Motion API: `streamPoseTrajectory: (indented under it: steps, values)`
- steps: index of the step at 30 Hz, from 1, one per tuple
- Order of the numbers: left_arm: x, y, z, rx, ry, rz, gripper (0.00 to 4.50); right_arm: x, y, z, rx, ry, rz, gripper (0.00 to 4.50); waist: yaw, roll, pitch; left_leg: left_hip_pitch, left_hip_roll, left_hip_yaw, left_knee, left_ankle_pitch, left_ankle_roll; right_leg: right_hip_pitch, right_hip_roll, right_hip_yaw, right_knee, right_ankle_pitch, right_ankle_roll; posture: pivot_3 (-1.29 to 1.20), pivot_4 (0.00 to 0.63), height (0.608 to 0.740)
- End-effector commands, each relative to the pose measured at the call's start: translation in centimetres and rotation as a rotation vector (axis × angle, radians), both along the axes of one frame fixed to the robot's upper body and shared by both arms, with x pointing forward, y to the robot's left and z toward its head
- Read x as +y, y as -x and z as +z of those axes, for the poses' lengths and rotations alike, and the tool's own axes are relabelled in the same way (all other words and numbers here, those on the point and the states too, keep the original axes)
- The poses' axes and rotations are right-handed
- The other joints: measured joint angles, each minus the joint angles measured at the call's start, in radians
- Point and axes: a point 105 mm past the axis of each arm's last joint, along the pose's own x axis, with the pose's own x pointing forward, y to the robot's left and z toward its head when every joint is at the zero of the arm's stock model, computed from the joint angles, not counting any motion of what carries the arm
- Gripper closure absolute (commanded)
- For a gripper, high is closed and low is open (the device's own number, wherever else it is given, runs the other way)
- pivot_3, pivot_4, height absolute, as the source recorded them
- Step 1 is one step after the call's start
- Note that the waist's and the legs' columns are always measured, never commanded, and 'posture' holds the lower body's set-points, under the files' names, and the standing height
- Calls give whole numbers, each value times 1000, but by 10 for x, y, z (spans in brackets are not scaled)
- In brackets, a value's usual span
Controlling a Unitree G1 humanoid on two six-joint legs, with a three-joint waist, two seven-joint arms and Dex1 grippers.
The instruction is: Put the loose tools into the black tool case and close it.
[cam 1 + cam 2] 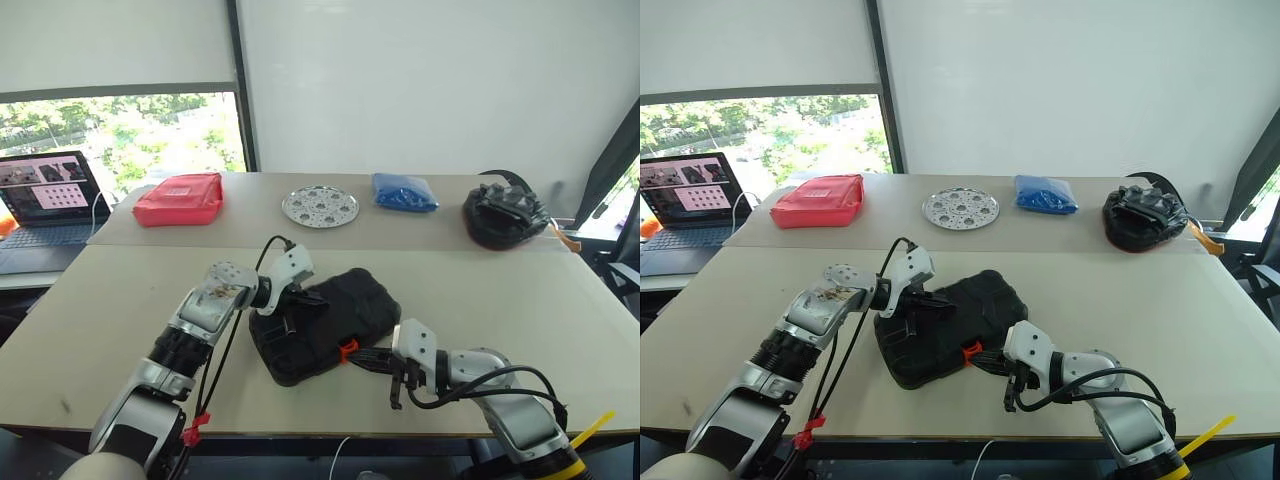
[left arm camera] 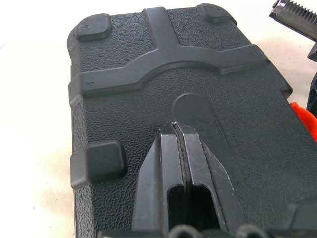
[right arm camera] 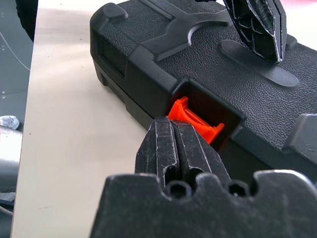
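The black tool case (image 1: 345, 305) lies with its lid down near the table's front edge, and the loose tools are out of view. My left gripper (image 1: 303, 300) is shut, its tips resting on the oval mark in the middle of the lid (image 2: 198, 106). My right gripper (image 3: 172, 124) is shut too. Its tips sit right against the small orange latch (image 3: 193, 116) in the notch on the case's front side. In the right wrist view the left gripper's fingers (image 3: 260, 25) stand on the lid.
Along the far table sit a red fabric pouch (image 1: 180, 199), a perforated metal disc (image 1: 320, 206), a blue bag (image 1: 404, 192) and a black helmet-like object (image 1: 505, 215). An open laptop (image 1: 45, 195) is at the far left.
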Motion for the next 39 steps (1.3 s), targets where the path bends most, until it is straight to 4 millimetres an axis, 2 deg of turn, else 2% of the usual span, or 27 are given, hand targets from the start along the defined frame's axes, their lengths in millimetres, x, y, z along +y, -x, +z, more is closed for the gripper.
streamPoseTrajectory:
  steps: [1, 8, 18, 26, 30, 33, 35, 37, 38, 39]
  values:
    - [12, 19, -65, 224, -146, 39, 4500, -10, -15, 10, -85, 53, -59, 4409, 0, 0, -1, 0, 0, 0, 0, 0, 0, 0, 0, 0, 0, 0, 0, 0, 150, 740]
    - [12, 19, -66, 228, -144, 48, 4500, -11, -14, 3, -66, 99, -47, 4409, 3, -1, -4, 0, 0, 0, 0, 0, 0, 0, 0, 0, -1, 0, 0, 0, 150, 740]
    - [14, 17, -69, 235, -155, 66, 4500, -4, -26, 11, -94, 30, -103, 4409, 4, -1, -5, 0, 0, 0, -1, 0, 0, 0, 0, 0, -2, 0, 0, 0, 150, 740]
    - [15, 20, -73, 255, -157, 79, 4500, 3, -23, 18, -48, -54, -109, 4409, 4, -1, -5, 0, 0, 0, -2, 0, 0, 0, 0, 0, -2, 0, 0, 0, 150, 740]
    - [10, 19, -50, 187, 11, 40, 4500, -5, -11, 20, -21, -53, -73, 4409, 3, -1, -5, 0, 1, 0, -2, 0, 0, -1, 0, 0, -2, 0, 0, 0, 150, 740]
    - [17, 24, -11, 35, 197, -66, 4500, -25, -2, 25, -16, -68, -85, 4409, 2, -1, -5, -1, 1, 0, -8, 0, 0, -2, 0, 0, -7, 0, -1, 0, 150, 740]
    - [33, 28, 18, -59, 321, -94, 4500, -43, 7, 32, 2, -104, -96, 4409, 5, -1, -5, -4, 1, 1, -12, 0, 0, -5, -1, 0, -9, -1, -2, 0, 150, 740]
    - [56, 31, 35, -114, 366, -71, 4500, -61, 18, 36, 22, -107, -99, 4409, 10, -1, -5, -10, 0, 0, -14, 0, 0, -11, -2, 0, -10, -1, -2, 0, 150, 740]
    - [69, 34, 36, -147, 348, -58, 4500, -70, 22, 37, 14, -87, -105, 3896, 10, -1, -4, -16, 0, 0, -15, 0, 0, -17, -2, -1, -10, 1, -6, 0, 150, 740]
    - [83, 38, 35, -149, 318, -44, 3973, -80, 25, 38, 9, -78, -118, 3681, 9, -1, -4, -20, 0, -1, -15, 0, 0, -21, -2, -1, -10, 3, -9, 0, 150, 740]
